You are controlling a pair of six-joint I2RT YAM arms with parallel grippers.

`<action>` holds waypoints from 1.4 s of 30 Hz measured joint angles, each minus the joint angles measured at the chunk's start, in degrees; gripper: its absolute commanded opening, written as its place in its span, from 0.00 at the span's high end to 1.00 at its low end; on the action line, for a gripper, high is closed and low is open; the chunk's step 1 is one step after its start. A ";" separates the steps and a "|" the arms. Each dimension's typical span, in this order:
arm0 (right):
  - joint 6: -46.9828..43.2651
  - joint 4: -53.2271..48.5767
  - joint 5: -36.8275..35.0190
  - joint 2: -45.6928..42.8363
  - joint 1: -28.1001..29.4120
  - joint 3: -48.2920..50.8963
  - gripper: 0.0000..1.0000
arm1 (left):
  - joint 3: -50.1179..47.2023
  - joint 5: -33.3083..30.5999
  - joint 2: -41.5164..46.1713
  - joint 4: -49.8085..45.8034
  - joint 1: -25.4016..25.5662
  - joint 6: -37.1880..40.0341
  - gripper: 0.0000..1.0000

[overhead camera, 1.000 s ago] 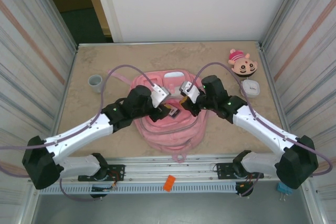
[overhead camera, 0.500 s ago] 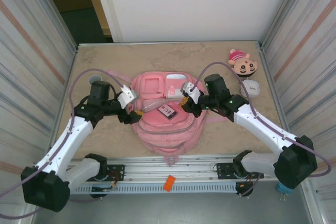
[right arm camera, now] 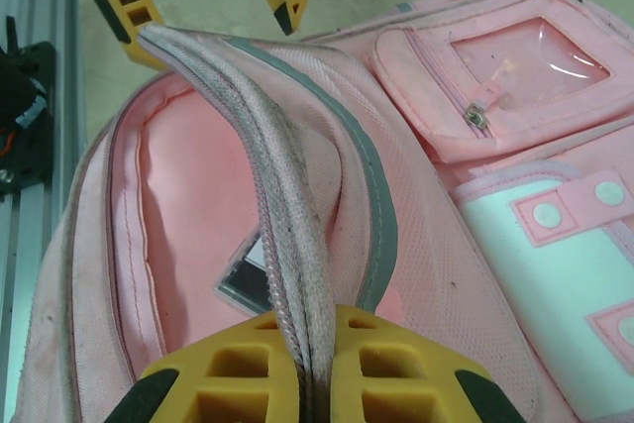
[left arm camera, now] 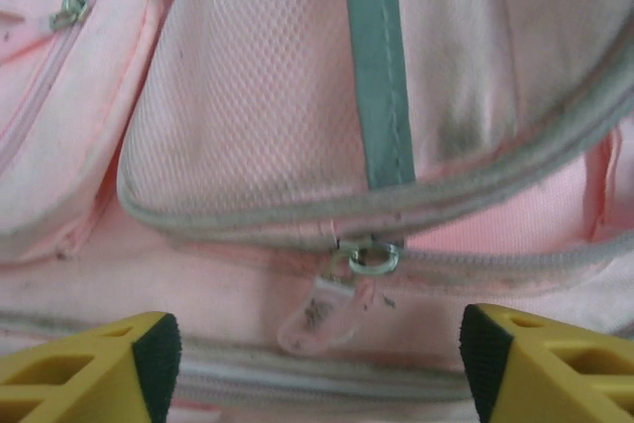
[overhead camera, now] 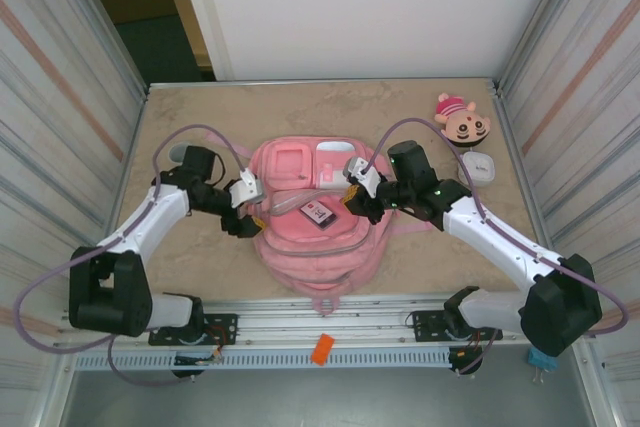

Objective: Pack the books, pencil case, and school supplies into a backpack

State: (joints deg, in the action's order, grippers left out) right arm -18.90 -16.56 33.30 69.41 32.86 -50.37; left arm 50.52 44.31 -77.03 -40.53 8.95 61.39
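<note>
1. Backpack is laid flat at mid worktop, between both arms; its front compartment's mouth is held agape.
2. Since a second ago the left end effector has been drawn off the mouth to its left edge; the jaws are released, nothing is held, and a zip pull is seen between them.
3. A small flat item, dark-rimmed with red and white, is now seen lying inside; a drop-off is judged done, and zipping may be next.
4. The right end effector is clenched on the zip rim, by which the mouth is propped open.
5. The windowed front pocket is zipped shut, its contents not to be told; a white box stands well apart, closed.
</note>
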 measured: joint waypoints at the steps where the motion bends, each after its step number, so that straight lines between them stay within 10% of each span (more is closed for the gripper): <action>1: 0.02 0.00 -0.02 0.02 0.00 0.00 0.97 | 0.83 0.98 -1.07 -0.50 0.00 1.16 0.32; 19: 1.49 0.87 -1.88 0.68 0.02 0.00 1.00 | 2.38 -1.64 -0.44 -7.10 4.28 1.57 0.87; 22: 2.23 1.27 -2.05 0.68 0.13 0.00 0.80 | 2.34 -3.48 1.97 -6.29 4.31 -1.97 1.00; 27: 1.27 1.53 -6.01 -0.24 4.28 0.00 0.49 | 0.96 -5.29 6.43 -5.03 4.44 -7.67 1.00; 42: -2.86 4.74 -15.76 3.54 20.85 -0.09 0.36 | -8.66 -5.44 17.42 3.32 4.94 -19.32 1.00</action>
State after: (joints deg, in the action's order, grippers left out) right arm -21.76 -11.81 17.54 72.95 53.71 -50.46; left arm 41.87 38.87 -59.61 -37.21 13.89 42.06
